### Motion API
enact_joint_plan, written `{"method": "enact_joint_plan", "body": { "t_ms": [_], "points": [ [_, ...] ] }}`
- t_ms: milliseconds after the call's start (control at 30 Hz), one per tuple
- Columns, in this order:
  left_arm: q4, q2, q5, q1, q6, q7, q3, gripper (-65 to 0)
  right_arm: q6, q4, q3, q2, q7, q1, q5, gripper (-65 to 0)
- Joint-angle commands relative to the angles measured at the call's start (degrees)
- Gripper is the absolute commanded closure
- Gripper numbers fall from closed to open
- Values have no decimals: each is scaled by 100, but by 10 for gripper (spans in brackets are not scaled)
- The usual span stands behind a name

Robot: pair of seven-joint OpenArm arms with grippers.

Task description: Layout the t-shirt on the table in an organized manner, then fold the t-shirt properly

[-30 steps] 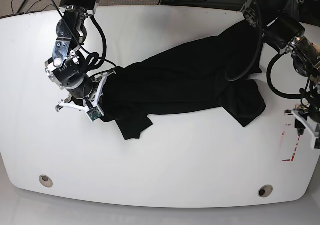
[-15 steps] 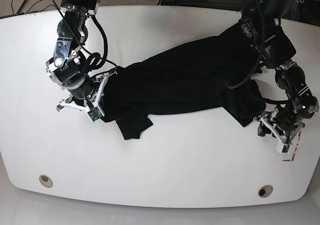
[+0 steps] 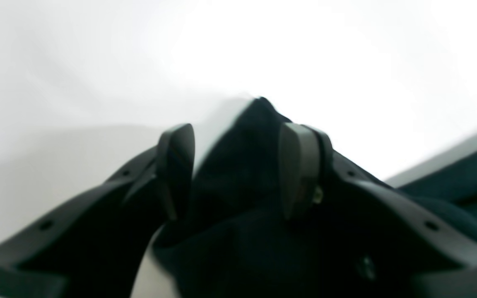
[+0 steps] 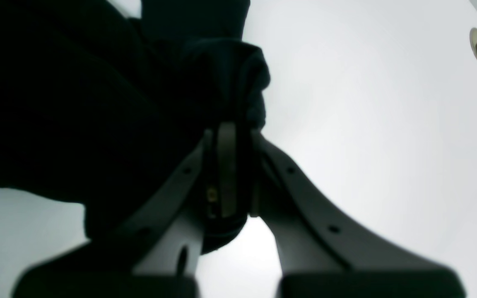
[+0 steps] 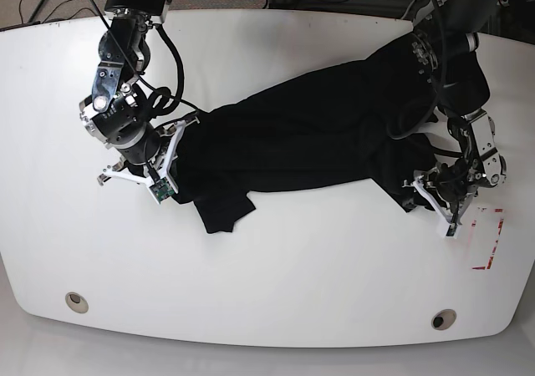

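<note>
Sprawling: the crumpled black cotton t-shirt (image 5: 309, 138) lies as a long rumpled band across the large glossy white tabletop (image 5: 292, 284), running from about 9 o'clock up toward 2 o'clock.
Shirt shape: bunched and twisted, one flap drooping toward 7 o'clock; nothing is flat yet.
Right gripper (image 5: 164, 160): at the shirt's 9 o'clock end, jaws pressed together with a wad of black cloth pinched between them, clear in the right wrist view (image 4: 232, 136).
Left gripper (image 5: 430, 199): at the shirt's 4 o'clock corner, jaws standing apart with dark fabric lying between the fingers (image 3: 298, 169); not clamped, as far as I can see.
Progress: I'd judge the layout barely begun; spreading, smoothing and every fold remain.
Open room: wide bare white surface toward 6 o'clock, enough to pull the shirt flat.
Edges: the far rim at 12 o'clock sits near the shirt's upper end; the red-outlined rectangle mark (image 5: 489, 242) and round grommet hole (image 5: 444, 319) lie beyond the left gripper.
</note>
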Motion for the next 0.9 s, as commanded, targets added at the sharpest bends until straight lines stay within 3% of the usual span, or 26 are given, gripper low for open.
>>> {"method": "enact_joint_plan", "body": {
  "t_ms": [0, 767, 867],
  "points": [
    [36, -66, -100, -176, -10, -193, 0, -310, -12, 106, 21, 30, 125, 74, 55, 0],
    [-711, -215, -91, -79, -10, -377, 8, -303, -12, 115, 12, 30, 125, 74, 64, 0],
    [-676, -198, -91, -70, -10, -369, 17, -235, -12, 115, 12, 30, 125, 83, 64, 0]
  ]
}}
